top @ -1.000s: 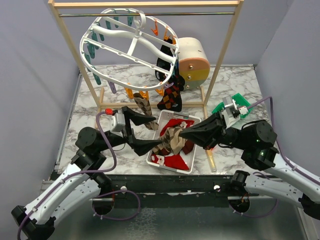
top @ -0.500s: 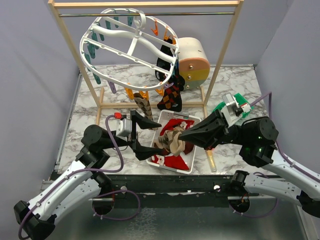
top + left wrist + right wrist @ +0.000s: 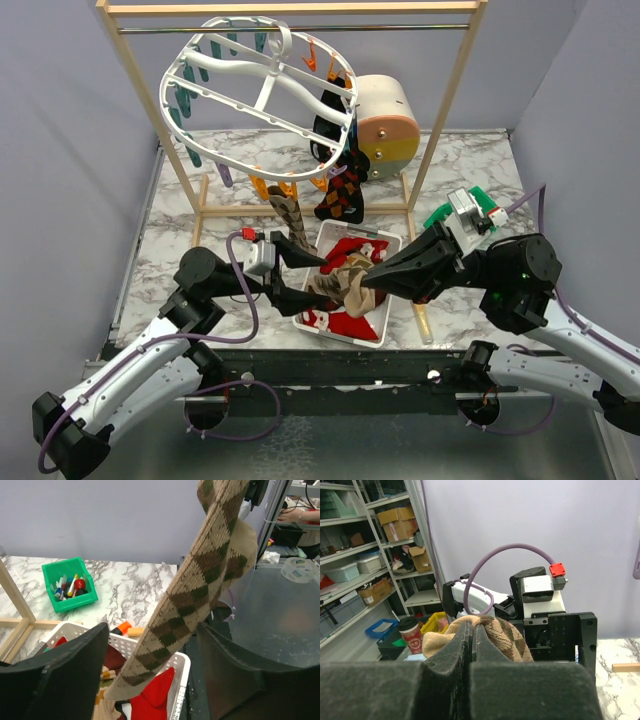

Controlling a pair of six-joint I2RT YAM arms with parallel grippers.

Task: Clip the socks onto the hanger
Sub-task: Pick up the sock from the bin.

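The hanger [image 3: 262, 95] was hung from the wooden rack [image 3: 135, 120] over the far left of the desk [image 3: 170, 235]. Two argyle socks and a black one [image 3: 340, 195] were already clipped along its right-hand rim.

Nearer the front edge, the left fingers [image 3: 75, 670] were spread wide, one on each side of a tan argyle sock [image 3: 200, 580], and no contact with the fabric could be made out. In the left wrist view the sock was seen running through that gap as a long band. Its axis was steeply tilted from low left to high right, and its lower end hung free above the white basket [image 3: 340, 338].

To the right, the sock's upper end was pinched between the right fingers [image 3: 460, 650], which were pressed together on a fold of it. The sock was thus held up from above and to the right.

The left arm was judged the nearer to the sock's free middle. A closing of the left fingers across the band, at right angles to its length, was judged to be what the coming move would turn on. The hanger's free clips lay well beyond, up and toward the far left corner.
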